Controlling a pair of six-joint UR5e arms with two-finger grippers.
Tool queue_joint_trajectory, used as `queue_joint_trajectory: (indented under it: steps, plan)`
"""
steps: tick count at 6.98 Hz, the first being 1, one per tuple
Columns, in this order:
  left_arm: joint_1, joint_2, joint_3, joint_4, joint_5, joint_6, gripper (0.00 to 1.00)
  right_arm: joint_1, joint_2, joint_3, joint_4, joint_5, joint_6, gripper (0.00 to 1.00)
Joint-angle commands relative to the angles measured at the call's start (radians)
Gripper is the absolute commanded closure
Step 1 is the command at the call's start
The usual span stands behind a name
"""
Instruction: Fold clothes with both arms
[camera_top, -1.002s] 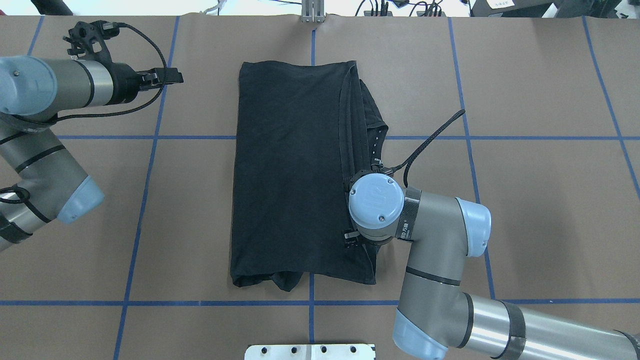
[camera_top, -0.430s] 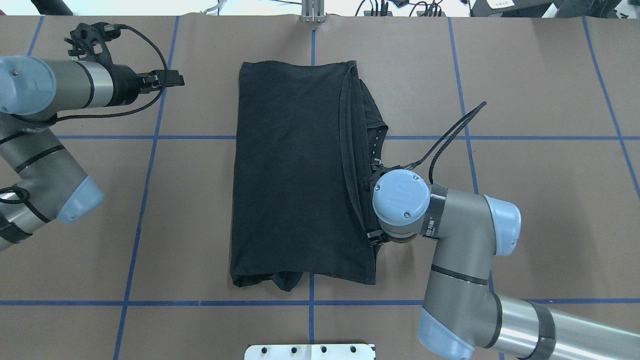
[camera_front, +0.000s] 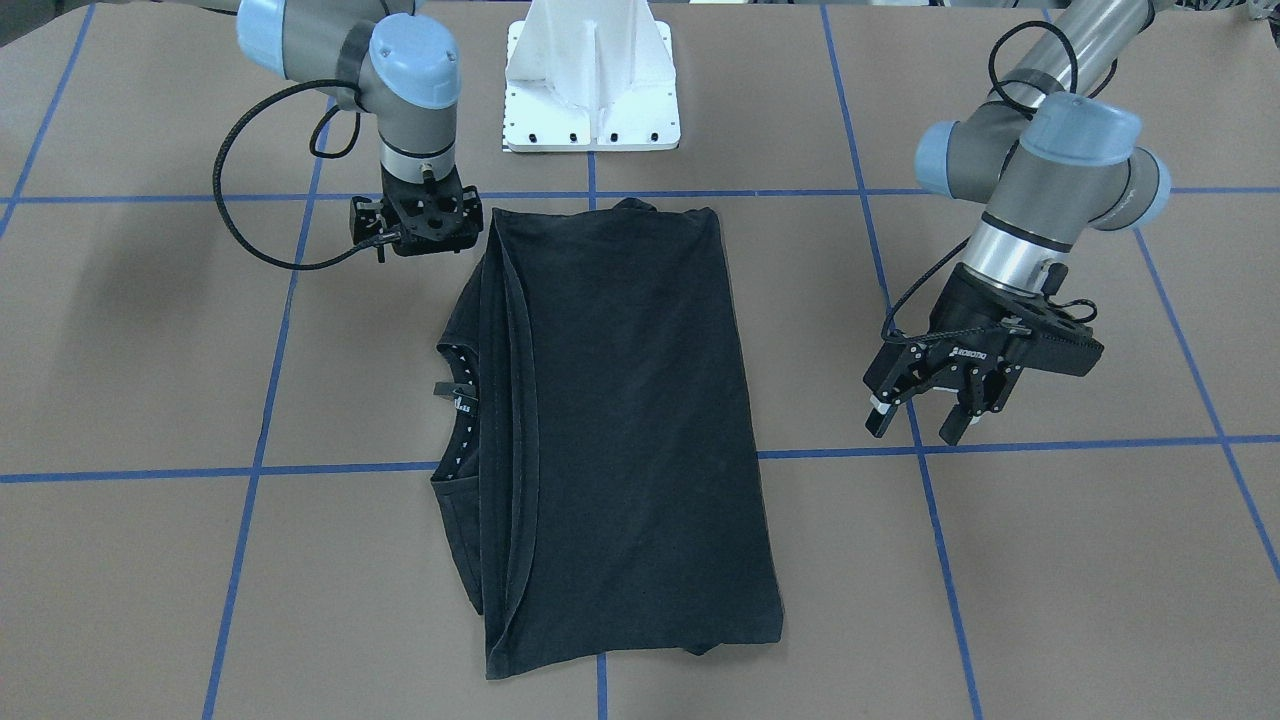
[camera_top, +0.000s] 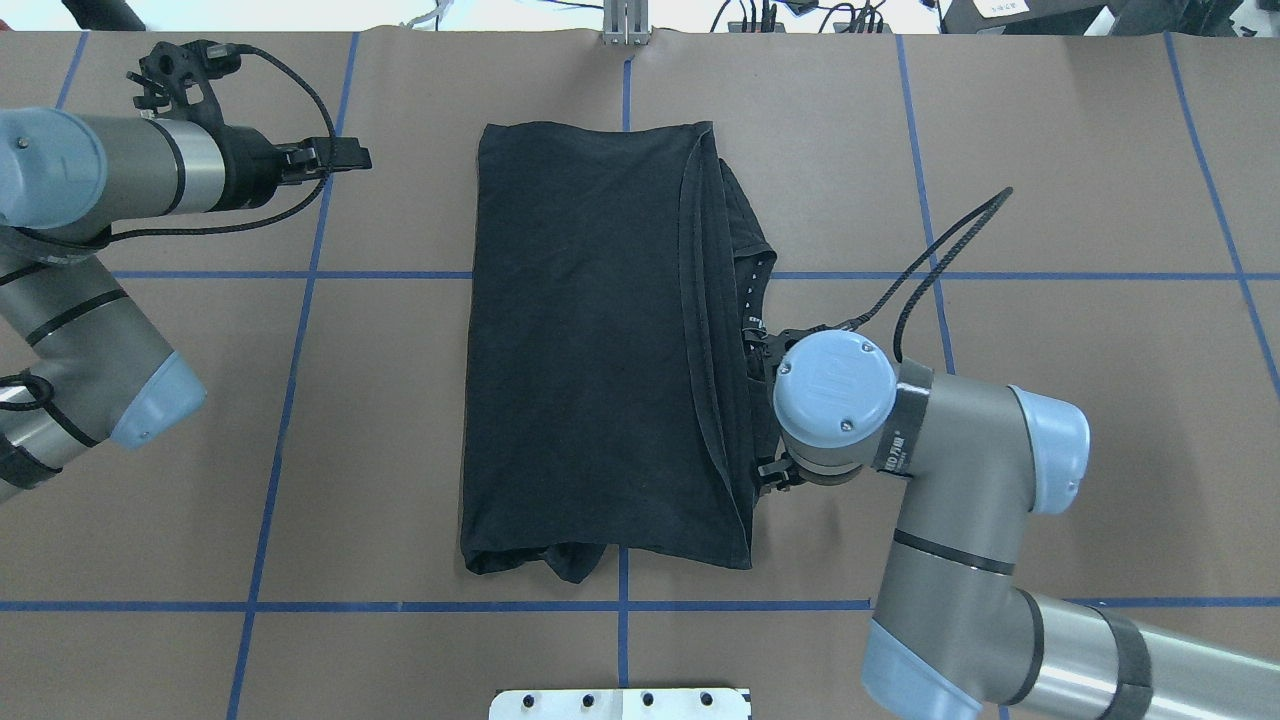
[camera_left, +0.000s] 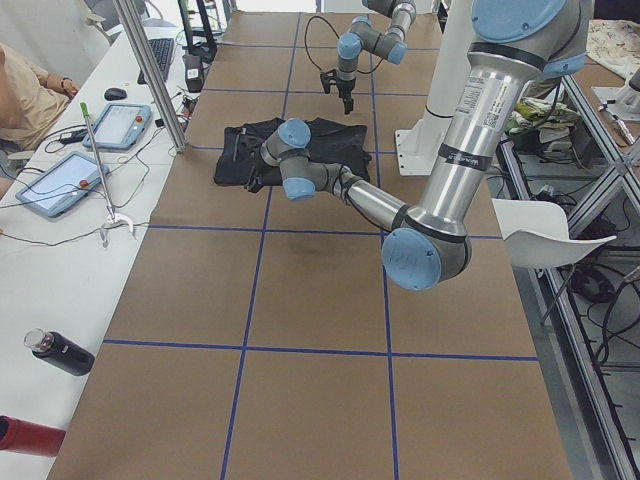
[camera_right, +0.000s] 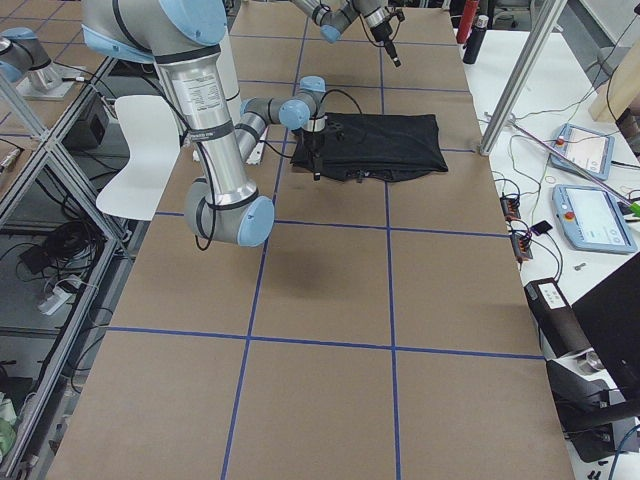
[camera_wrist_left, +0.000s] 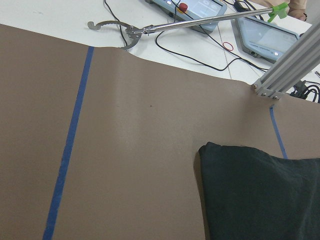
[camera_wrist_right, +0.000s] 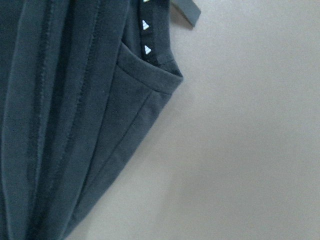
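The black T-shirt (camera_top: 590, 340) lies folded into a long rectangle in the middle of the table, with its logo hidden. It also shows in the front view (camera_front: 630, 420). Its collar with small white marks (camera_wrist_right: 146, 25) sticks out on my right side. My right gripper (camera_front: 424, 246) points down beside the shirt's right edge near the collar, and it looks open and holds nothing. In the overhead view it is hidden under its wrist cap (camera_top: 835, 400). My left gripper (camera_front: 915, 425) is open and empty. It hovers to the left of the shirt, well apart from it, and shows in the overhead view (camera_top: 352, 155).
The white pedestal base (camera_front: 590, 80) stands at the robot's side of the table. Blue tape lines cross the brown table (camera_top: 1050, 200). An aluminium post (camera_top: 625, 25) stands at the far edge. Tablets (camera_right: 590, 215) and cables lie beyond it.
My right arm has moved to the right, from over the shirt's right part to beside its right edge. The shirt and the left arm have stayed still.
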Motion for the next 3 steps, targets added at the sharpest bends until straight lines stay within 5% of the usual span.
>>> queue_joint_trajectory:
  steps: [1,3]
  plan:
    - [0.000,0.085,-0.085,-0.001,-0.049,0.007,0.00,0.007,0.147,-0.126,-0.023,0.000,0.012,0.00]
    - [0.000,0.121,-0.121,-0.001,-0.051,0.006,0.00,0.004,0.218,-0.232,-0.023,-0.006,0.021,0.00]
